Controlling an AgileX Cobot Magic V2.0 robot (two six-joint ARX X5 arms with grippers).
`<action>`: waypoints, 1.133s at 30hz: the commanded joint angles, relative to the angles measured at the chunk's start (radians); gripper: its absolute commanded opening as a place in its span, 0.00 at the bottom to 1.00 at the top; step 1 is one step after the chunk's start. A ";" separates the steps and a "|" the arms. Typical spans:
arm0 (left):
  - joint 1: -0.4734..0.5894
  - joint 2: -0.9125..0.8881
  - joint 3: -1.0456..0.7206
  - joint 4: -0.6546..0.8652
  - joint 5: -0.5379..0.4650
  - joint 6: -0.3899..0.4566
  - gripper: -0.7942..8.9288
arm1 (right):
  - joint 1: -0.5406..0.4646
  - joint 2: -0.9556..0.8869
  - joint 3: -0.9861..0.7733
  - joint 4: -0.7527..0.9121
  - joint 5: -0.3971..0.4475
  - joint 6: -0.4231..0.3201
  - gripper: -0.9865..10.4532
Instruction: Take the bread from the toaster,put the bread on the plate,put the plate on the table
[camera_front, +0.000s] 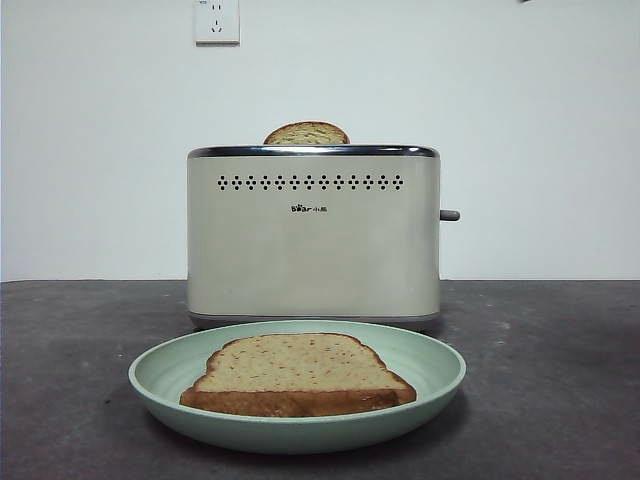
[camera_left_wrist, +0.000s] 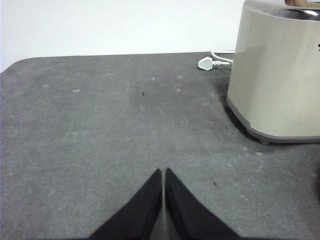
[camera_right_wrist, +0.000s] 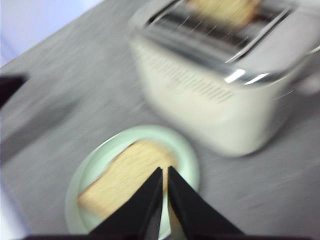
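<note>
A slice of bread (camera_front: 298, 375) lies flat in the pale-green plate (camera_front: 440, 365), which rests on the table (camera_front: 560, 380) in front of the cream toaster (camera_front: 313, 250). Another slice (camera_front: 306, 134) pokes out of the toaster's slot. My right gripper (camera_right_wrist: 164, 170) hangs shut and empty above the plate (camera_right_wrist: 185, 150) and its bread (camera_right_wrist: 125, 175), with the toaster (camera_right_wrist: 200, 95) beyond; that view is blurred. My left gripper (camera_left_wrist: 163, 171) is shut and empty, low over bare table, off to one side of the toaster (camera_left_wrist: 275, 75). Neither arm shows in the front view.
A grey lever (camera_front: 449, 215) juts from the toaster's right side. A white plug with cord (camera_left_wrist: 207, 63) lies on the table behind the toaster. A wall socket (camera_front: 217, 21) sits high on the white wall. A dark shape (camera_right_wrist: 10, 85) shows at the right wrist view's edge.
</note>
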 joint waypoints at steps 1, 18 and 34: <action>0.003 -0.002 -0.024 -0.002 -0.002 -0.002 0.09 | -0.076 -0.035 0.002 0.048 -0.012 -0.085 0.09; 0.003 -0.002 -0.024 0.000 -0.002 -0.002 0.09 | -0.493 -0.525 -0.605 0.552 0.011 -0.084 0.09; 0.003 -0.002 -0.024 0.006 -0.002 -0.002 0.09 | -0.493 -0.766 -0.883 0.554 0.060 -0.014 0.09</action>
